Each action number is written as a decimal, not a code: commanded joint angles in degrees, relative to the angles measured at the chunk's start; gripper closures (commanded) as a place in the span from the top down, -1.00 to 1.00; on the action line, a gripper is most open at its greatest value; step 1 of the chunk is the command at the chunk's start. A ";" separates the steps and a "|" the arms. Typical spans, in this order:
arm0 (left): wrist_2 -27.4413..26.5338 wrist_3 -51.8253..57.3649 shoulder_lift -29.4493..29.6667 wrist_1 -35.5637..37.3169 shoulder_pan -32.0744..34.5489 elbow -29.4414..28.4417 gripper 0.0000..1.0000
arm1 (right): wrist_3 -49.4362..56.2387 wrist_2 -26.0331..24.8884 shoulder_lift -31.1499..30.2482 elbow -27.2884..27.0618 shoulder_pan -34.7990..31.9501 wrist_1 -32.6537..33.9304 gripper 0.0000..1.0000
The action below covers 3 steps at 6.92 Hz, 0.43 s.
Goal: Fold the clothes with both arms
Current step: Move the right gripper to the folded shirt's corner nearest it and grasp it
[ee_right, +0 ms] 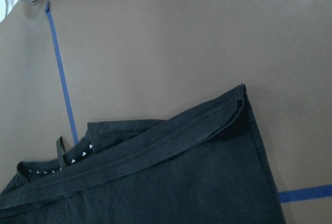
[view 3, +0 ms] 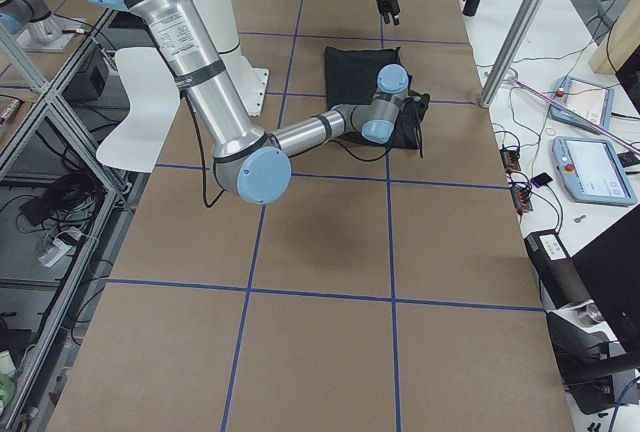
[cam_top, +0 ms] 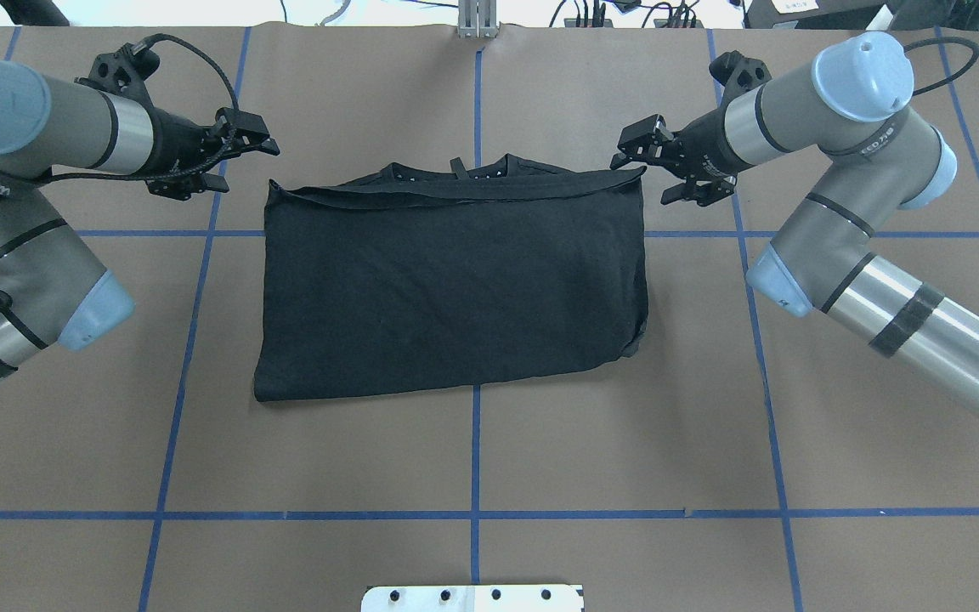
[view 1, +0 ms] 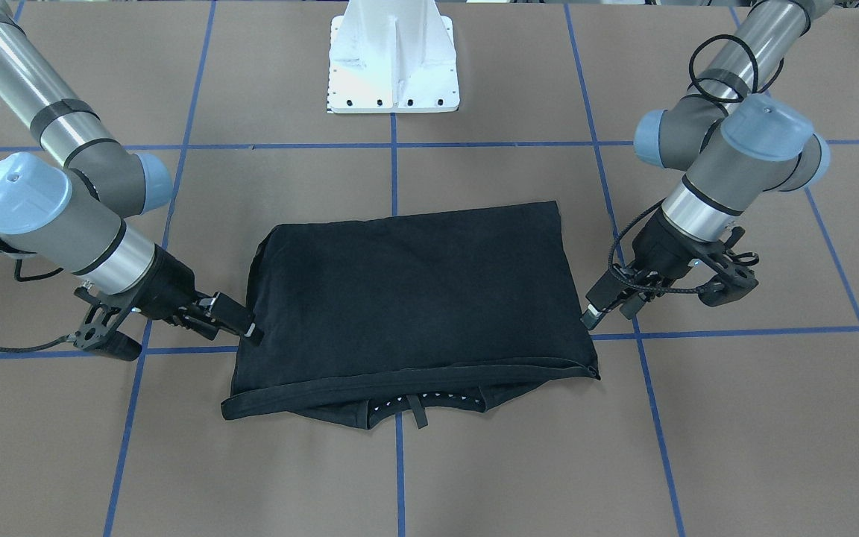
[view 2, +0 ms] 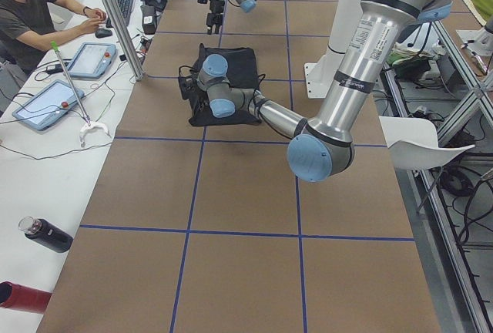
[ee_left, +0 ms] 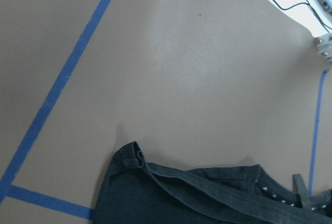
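Across the bench from the robot, the front-facing camera shows me the black T-shirt (view 1: pixel 414 291) lying flat as a folded rectangle on the brown bench (view 1: pixel 698 447). Its collar (view 1: pixel 444 401) peeks out of the edge farthest from the base. The right gripper (view 1: pixel 244 326) sits at the shirt's side on this view's left, tips hovering clear of the cloth. The left gripper (view 1: pixel 595 309) stands likewise at the opposite side.

From overhead, both sets of jaws read as spread, each beside a far corner and pinching nothing. I judge the step in hand is the right gripper alone moving to take a corner of the shirt.

The two side views are too distant to add anything on the jaws.

In the left wrist camera the rolled hem (ee_left: pixel 129 157) of that corner lies low in frame, with no fingers visible. The right wrist camera shows its corner (ee_right: pixel 236 107) with several layers stacked.

To do this well I'd bring the right arm down and catch every layer at the corner, not only the top hem. I'd also keep the pinch level so the fold stays square.
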State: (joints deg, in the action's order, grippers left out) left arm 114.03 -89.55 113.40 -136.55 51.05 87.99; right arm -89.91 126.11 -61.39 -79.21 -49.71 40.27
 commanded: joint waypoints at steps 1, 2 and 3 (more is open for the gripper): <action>-0.04 -0.10 -0.63 0.14 0.54 3.39 1.00 | -5.08 1.25 -5.20 -5.84 5.21 0.25 0.99; -0.13 -0.18 -0.81 1.01 0.63 5.85 1.00 | -5.45 1.25 -9.15 -9.70 7.85 0.25 0.99; -0.22 -0.27 -0.90 2.07 0.63 7.70 1.00 | -6.93 0.98 -11.89 -12.17 9.96 0.25 0.99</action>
State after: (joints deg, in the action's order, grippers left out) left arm 113.91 -89.72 112.68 -135.53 51.61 93.32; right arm -95.29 127.26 -69.66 -87.96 -42.51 40.50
